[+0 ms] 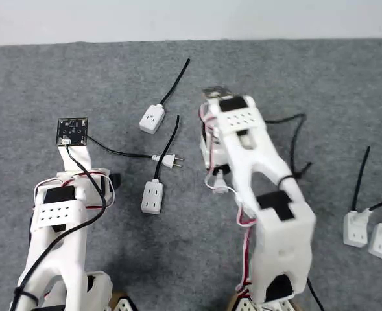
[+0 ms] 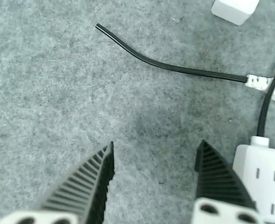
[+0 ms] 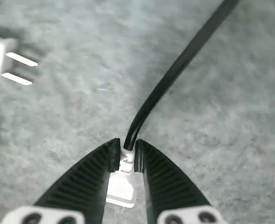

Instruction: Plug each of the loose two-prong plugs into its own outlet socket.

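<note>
Right hand (image 3: 125,147) was clamped shut on a white plug (image 3: 122,185) trailing a black cord (image 3: 174,70). Left hand (image 2: 153,149) gaped wide, holding nothing, with an outlet socket (image 2: 263,177) just beside it. On the bench (image 1: 346,97), a loose plug (image 1: 171,161) lay at that socket's one o'clock.

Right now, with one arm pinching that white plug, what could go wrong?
1. The right arm's fingers pinch the small white plug right where its black cord enters, so it might twist or slip when pushed into a socket.
2. The white plastic outlet socket lies loose on the grey carpet. The left arm's fingers are open next to it, holding nothing, so it may slide away under pressure.
</note>
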`<control>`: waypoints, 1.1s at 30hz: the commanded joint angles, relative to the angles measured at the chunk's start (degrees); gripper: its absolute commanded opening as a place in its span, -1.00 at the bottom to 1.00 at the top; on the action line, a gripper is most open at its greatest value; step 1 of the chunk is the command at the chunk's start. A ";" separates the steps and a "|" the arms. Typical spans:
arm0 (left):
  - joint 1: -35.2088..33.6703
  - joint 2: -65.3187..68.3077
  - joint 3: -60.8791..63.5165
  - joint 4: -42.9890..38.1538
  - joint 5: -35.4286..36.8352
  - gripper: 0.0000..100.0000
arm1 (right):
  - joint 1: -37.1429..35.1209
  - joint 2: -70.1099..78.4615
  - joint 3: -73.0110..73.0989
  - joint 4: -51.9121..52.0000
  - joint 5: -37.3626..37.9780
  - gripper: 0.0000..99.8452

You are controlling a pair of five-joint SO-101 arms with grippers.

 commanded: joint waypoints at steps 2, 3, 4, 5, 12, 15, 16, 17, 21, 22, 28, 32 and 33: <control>0.09 0.09 -0.66 -1.23 -0.53 -0.47 | 4.09 -7.52 14.51 -12.18 -2.64 -0.98; 0.09 0.09 -0.66 -1.23 -0.53 -0.47 | 4.79 -7.78 16.18 -13.76 -2.46 -0.98; 0.09 0.09 -0.66 -1.23 -0.53 -0.47 | 5.58 -7.78 16.97 -14.64 -2.02 -0.98; 0.09 0.09 -0.66 -1.23 -0.53 -0.47 | 6.29 -7.69 17.14 -14.73 -0.53 -0.98; 0.09 0.09 -0.57 -1.23 -0.53 -0.47 | 6.81 -7.87 11.69 -7.43 -0.26 -0.65; 0.09 0.09 -0.57 -1.32 -0.53 -0.47 | 6.90 -7.87 9.41 -4.00 -0.97 -0.70; 0.09 0.09 -0.57 -1.32 -0.53 -0.47 | 6.90 -7.96 8.79 -2.51 -1.05 -0.73; 0.09 0.09 -0.57 -1.32 -0.53 -0.47 | 6.81 -7.96 8.18 -1.01 -1.32 -0.75; 0.09 0.09 -0.57 -1.32 -0.53 -0.47 | 6.73 -9.36 8.62 1.71 -7.38 -0.84; 0.09 0.09 -0.57 -1.32 -0.53 -0.47 | 6.64 -10.07 9.76 1.54 -8.18 -0.83; 0.09 0.09 -0.57 -1.32 -0.53 -0.47 | 4.70 -14.64 17.05 -3.82 -10.29 -0.82; 0.09 0.09 -0.57 -1.32 -0.53 -0.47 | 4.44 -15.60 20.92 -9.80 -11.25 -0.82; 0.09 0.09 -0.57 -1.32 -0.53 -0.47 | 4.44 -15.16 21.54 -11.03 -12.13 -0.82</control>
